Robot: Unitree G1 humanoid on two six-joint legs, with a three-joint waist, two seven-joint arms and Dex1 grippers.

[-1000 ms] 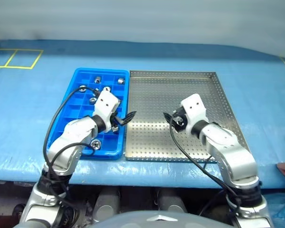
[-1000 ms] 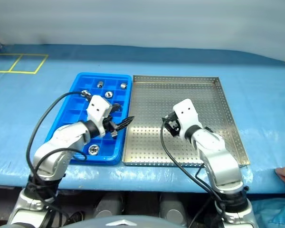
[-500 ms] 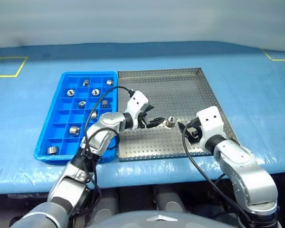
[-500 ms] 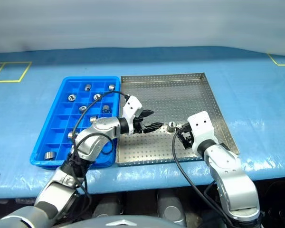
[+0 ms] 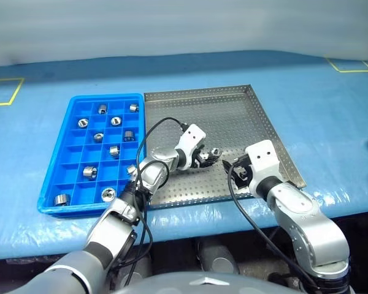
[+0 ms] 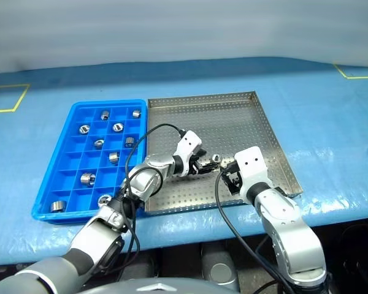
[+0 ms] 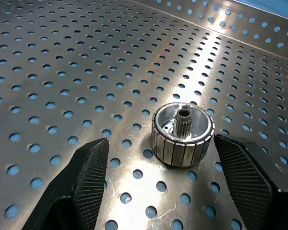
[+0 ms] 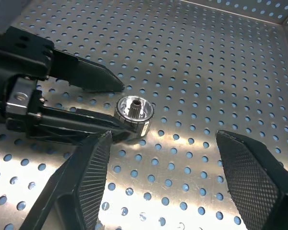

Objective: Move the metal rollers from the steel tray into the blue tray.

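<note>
The left pincer (image 7: 156, 184) straddles the last roller (image 7: 182, 134) on the steel tray (image 5: 233, 116), fingers wide and not yet gripping; the right pincer (image 8: 168, 184) hovers nearby, also wide. An off-centre close could tip the roller or send it rolling before it joins the others in the blue tray (image 5: 55, 165).

A blue-covered table (image 5: 331, 116) carries the blue tray (image 5: 55, 177) beside the steel tray (image 5: 257, 116).
</note>
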